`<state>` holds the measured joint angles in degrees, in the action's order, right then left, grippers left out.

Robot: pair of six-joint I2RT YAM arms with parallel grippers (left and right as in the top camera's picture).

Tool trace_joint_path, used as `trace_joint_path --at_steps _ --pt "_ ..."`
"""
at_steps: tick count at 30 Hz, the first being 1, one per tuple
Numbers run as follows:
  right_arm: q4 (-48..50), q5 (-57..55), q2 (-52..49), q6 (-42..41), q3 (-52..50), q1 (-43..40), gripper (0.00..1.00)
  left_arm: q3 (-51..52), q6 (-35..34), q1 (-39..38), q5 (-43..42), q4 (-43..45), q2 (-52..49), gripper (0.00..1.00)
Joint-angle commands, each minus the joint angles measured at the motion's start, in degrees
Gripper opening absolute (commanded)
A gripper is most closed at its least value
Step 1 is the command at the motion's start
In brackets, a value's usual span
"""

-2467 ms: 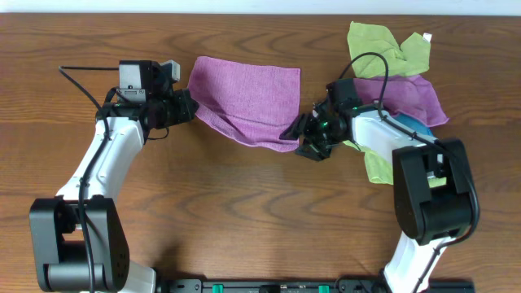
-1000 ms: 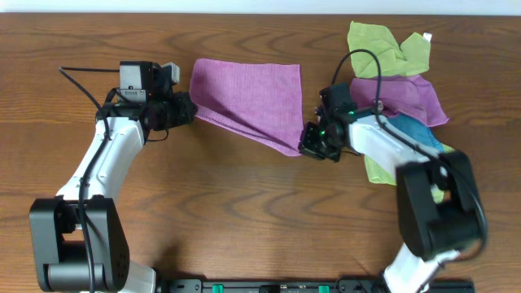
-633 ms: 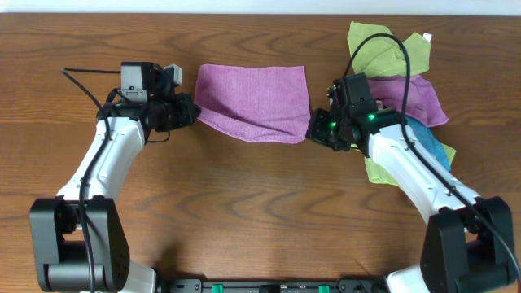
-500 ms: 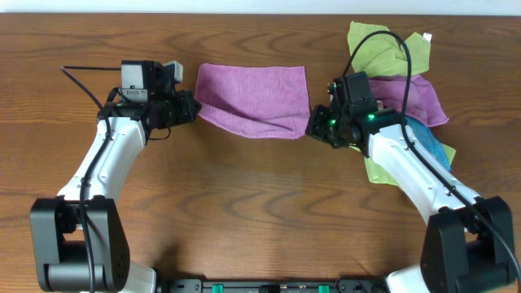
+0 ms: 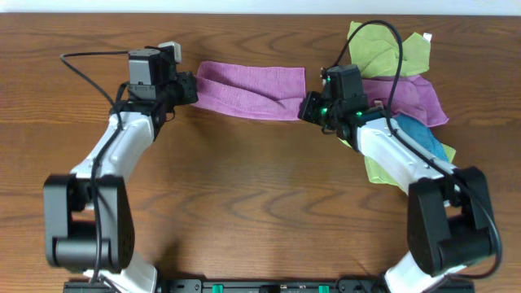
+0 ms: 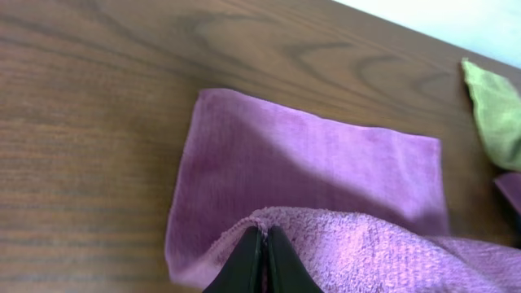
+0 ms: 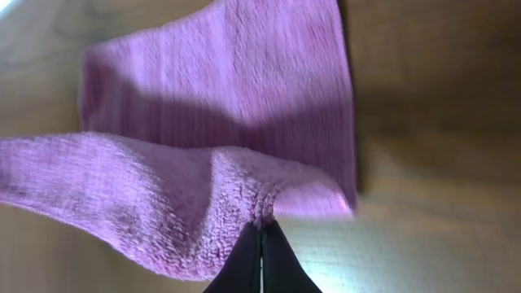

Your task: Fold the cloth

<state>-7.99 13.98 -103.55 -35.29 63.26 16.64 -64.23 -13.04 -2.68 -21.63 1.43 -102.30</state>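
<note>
The cloth [image 5: 248, 80] lies at the far middle of the table [image 5: 260, 203], between the two arms, as a narrow mauve band running left to right. Its near edge is lifted and doubled over the part that lies flat on the wood, so two layers show.

The left gripper [image 5: 189, 87] is at the band's left end. In the left wrist view its dark fingers [image 6: 262, 256] are pressed together with a fuzzy fold of the cloth caught between their tips, and the flat lower layer spreads out beyond them toward the far edge of the table.

The right gripper [image 5: 307, 106] is at the band's right end. In the right wrist view its fingers [image 7: 260, 259] are likewise pinched shut on a bunched corner of the cloth, the raised layer hanging in a soft curve above the flat one; that view is blurred, so the exact edge it holds is hard to make out.

Behind the right arm sits a pile of other cloths: a green one [image 5: 378, 45], a purple one [image 5: 411, 96] with a small white tag [image 5: 426, 37] near it, and a blue one [image 5: 423, 138] partly under the arm.
</note>
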Motion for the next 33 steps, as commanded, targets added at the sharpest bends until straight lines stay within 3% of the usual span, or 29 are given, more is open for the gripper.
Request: trace_joint_path --at_steps 1,10,17,24,33 --pt "3.1 -0.5 -1.7 0.6 1.3 -0.9 0.01 -0.9 0.2 0.0 1.2 4.1 -3.7 0.06" --pt "3.2 -0.5 -10.6 0.7 12.9 -1.8 0.01 -0.9 0.1 0.0 1.2 17.6 -9.2 0.06" --pt "3.1 -2.0 -14.8 -0.1 16.7 -2.1 0.01 -1.1 -4.1 0.0 1.2 28.9 -14.7 0.06" --pt "1.4 -3.0 -15.0 -0.4 16.7 -2.4 0.02 -3.0 -5.5 0.0 -3.1 29.4 -17.1 0.06" --pt "-6.1 0.7 -15.0 -0.4 16.7 -2.3 0.01 -3.0 -11.0 0.1 -3.9 22.3 -16.8 0.06"
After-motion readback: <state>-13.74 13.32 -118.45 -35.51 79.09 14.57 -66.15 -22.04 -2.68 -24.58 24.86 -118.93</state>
